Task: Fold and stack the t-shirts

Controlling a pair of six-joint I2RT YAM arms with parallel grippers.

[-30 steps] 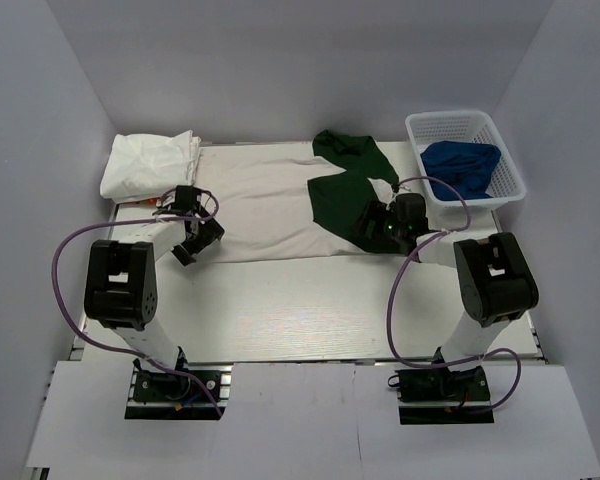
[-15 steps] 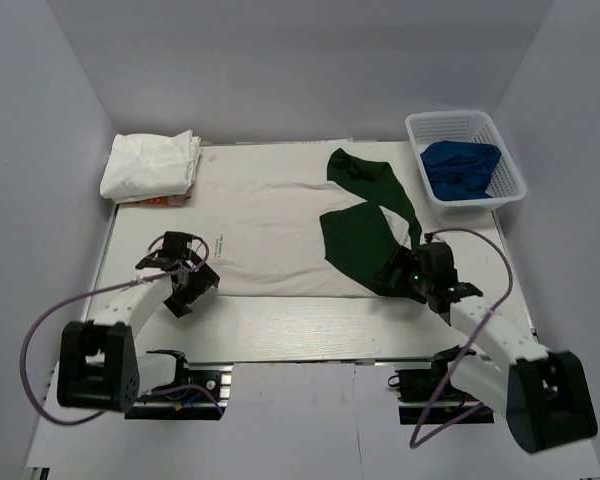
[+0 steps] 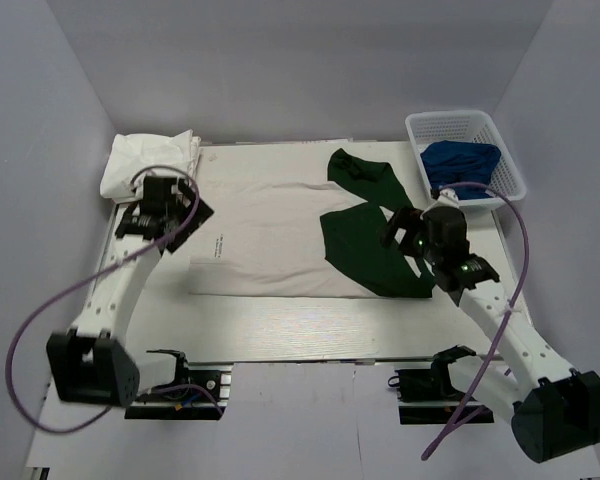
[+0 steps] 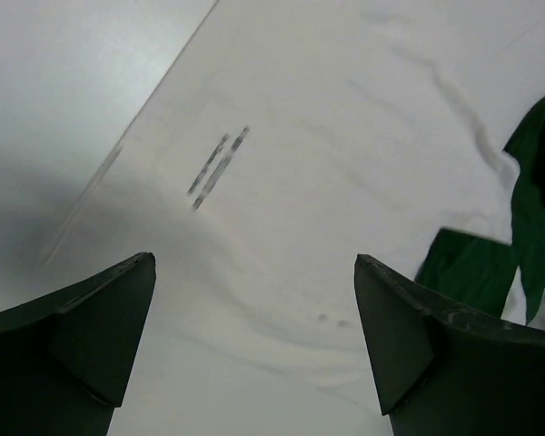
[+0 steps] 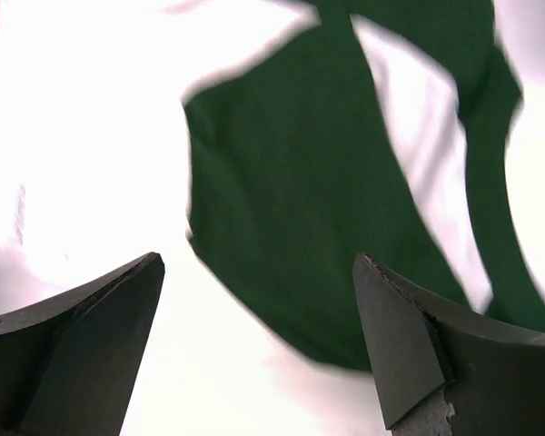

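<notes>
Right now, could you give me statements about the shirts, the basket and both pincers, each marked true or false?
1. The white and dark green cloth t-shirt lies spread on the white table. True.
2. The white plastic basket is empty. False: blue cloth lies in it.
3. The left pincer is shut on the shirt. False: it is open and holds nothing.
4. A folded white cloth bundle sits at the far left corner. True.
5. The right pincer is open. True.
</notes>
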